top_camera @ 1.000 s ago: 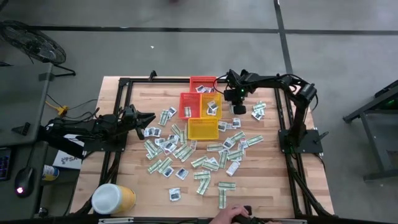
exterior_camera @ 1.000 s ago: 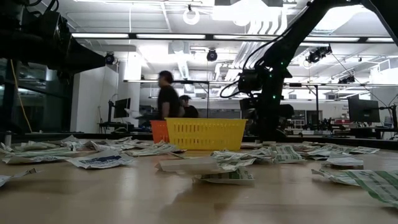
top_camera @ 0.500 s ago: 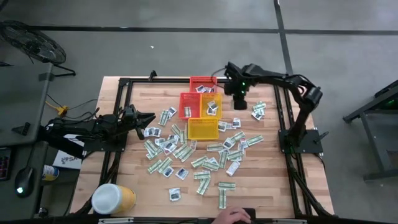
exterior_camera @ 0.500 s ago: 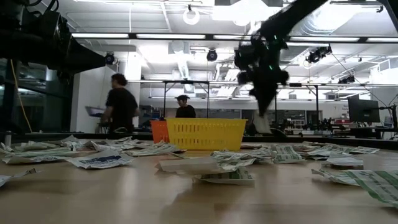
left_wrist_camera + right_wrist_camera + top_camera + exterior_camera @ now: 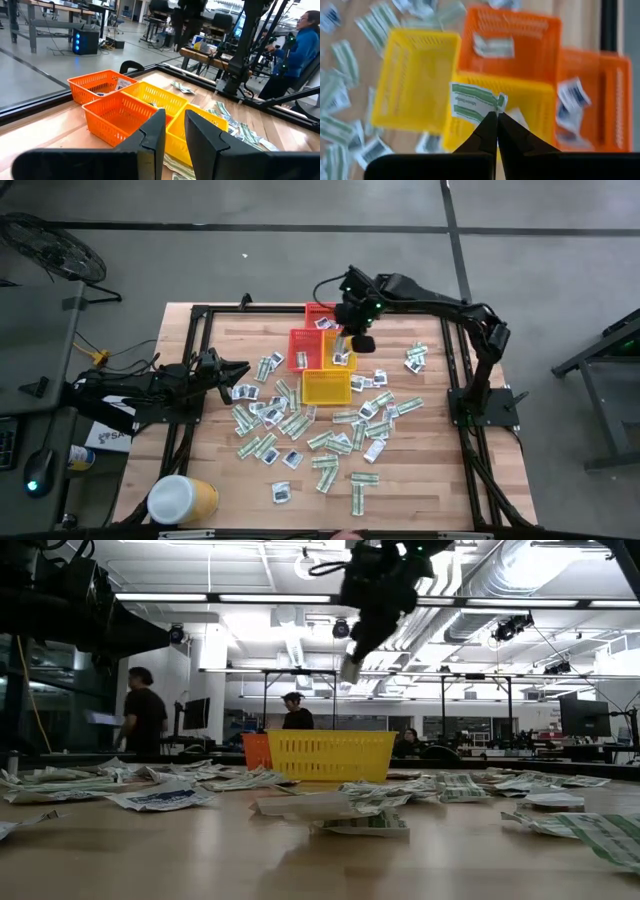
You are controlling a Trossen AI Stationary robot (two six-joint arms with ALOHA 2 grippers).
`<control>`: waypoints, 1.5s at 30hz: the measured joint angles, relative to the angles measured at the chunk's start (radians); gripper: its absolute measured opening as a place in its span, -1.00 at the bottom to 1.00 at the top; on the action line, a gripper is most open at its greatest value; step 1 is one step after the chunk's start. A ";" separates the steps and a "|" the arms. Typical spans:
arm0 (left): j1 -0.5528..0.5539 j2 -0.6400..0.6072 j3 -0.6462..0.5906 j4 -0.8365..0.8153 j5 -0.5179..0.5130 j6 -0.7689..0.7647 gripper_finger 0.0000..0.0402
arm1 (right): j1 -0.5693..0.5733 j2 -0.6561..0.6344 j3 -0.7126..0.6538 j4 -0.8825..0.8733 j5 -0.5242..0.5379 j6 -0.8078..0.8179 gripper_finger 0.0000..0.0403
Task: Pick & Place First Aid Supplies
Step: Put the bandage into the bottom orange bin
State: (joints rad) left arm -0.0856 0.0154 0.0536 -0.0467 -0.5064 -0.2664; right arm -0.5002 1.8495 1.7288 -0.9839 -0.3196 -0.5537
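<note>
My right gripper (image 5: 496,119) hangs above the cluster of baskets, shut on a green-and-white packet (image 5: 472,104). In the low view that packet (image 5: 349,670) dangles high over the table. Below it stand a red basket (image 5: 322,313), an orange basket (image 5: 303,348) and two yellow baskets (image 5: 326,387); some hold packets. Many first aid supplies (image 5: 290,425) lie flat across the wooden table. My left gripper (image 5: 172,132) waits level at the table's left side, open, with nothing between its fingers. My right gripper pinches the packet by one end (image 5: 496,106) between its two fingertips. The fingers slant down from the table's right side. The packet sticks out beyond the tips, lifted clear, over the baskets.
A yellow tub with a white lid (image 5: 182,500) stands at the near left corner. A black frame (image 5: 200,315) runs round the table's edges. More loose packets (image 5: 415,358) lie at the far right. People move in the room behind the table.
My right gripper has risen from the table's far right part, taking a packet up with it, and has swung toward the table's left until it stands over the baskets. It has tipped away from straight down on the way. The packet is now lifted clear.
</note>
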 joint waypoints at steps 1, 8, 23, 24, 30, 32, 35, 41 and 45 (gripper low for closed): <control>0.000 0.000 0.000 0.000 0.000 0.000 -0.64 | 0.010 0.017 0.014 0.000 -0.002 0.000 -1.00; 0.000 0.000 0.000 0.000 0.000 0.000 -0.64 | 0.039 0.192 0.166 -0.007 -0.016 0.046 -1.00; 0.000 0.000 0.000 0.000 -0.001 0.000 -0.64 | 0.041 0.533 0.511 -0.103 -0.028 0.109 -1.00; 0.000 0.000 0.000 0.000 -0.001 0.000 -0.64 | 0.041 0.539 0.511 -0.103 -0.027 0.109 -1.00; 0.000 0.000 0.000 0.000 -0.001 0.000 -0.64 | 0.040 0.546 0.511 -0.096 0.004 0.109 -0.89; 0.000 0.000 0.000 0.000 -0.001 0.000 -0.64 | 0.040 0.546 0.511 -0.096 0.014 0.109 -0.81; 0.000 0.000 0.000 0.000 -0.001 0.000 -0.64 | 0.040 0.546 0.511 -0.096 0.014 0.111 -0.68; 0.000 0.000 0.000 0.000 -0.001 0.000 -0.64 | 0.040 0.544 0.511 -0.095 0.014 0.167 -0.42; 0.000 0.000 0.000 0.000 -0.001 0.000 -0.64 | 0.036 0.515 0.510 -0.111 0.038 0.204 -0.30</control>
State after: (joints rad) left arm -0.0855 0.0154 0.0538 -0.0467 -0.5076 -0.2663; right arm -0.4641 2.3648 2.2391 -1.0948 -0.2815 -0.3498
